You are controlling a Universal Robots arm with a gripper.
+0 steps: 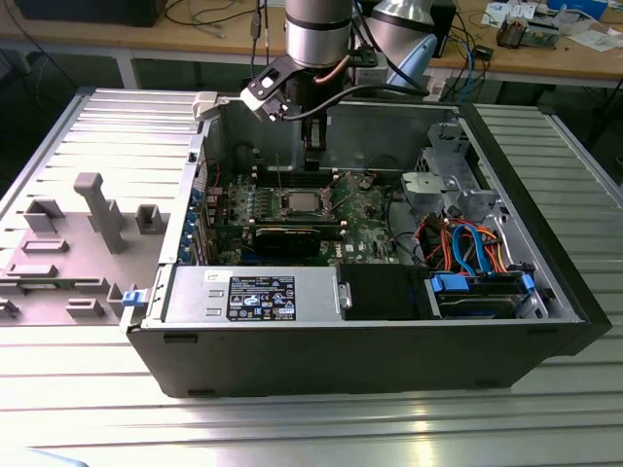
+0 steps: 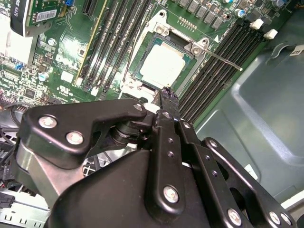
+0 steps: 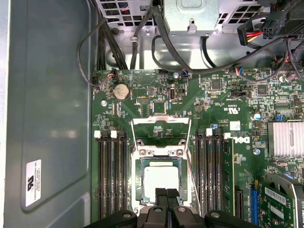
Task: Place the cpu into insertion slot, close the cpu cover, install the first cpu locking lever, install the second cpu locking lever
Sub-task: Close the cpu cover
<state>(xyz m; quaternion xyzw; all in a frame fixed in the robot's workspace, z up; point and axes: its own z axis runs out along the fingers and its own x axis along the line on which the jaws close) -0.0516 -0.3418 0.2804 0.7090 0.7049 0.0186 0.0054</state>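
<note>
The cpu (image 3: 161,179) lies flat in the insertion slot (image 3: 138,183) on the green board, silver top up. It also shows as the cpu (image 2: 163,64) and as the cpu (image 1: 295,201). The cpu cover (image 3: 160,120) stands swung open beyond the slot, its window showing board behind it. A thin locking lever (image 2: 223,59) sticks out free from a slot corner. My gripper (image 3: 166,193) hovers at the cpu's near edge, shut with nothing between the fingers. I see it again as the gripper (image 2: 167,92) and, reaching down into the case, as the gripper (image 1: 311,163).
Long black memory slots (image 3: 111,175) flank the slot on both sides. A silver box with a black label (image 1: 261,297) runs along the case front. Drive cage and coloured cables (image 1: 467,243) fill the exterior view's right. A grey fixture (image 1: 97,209) stands outside the case at that view's left.
</note>
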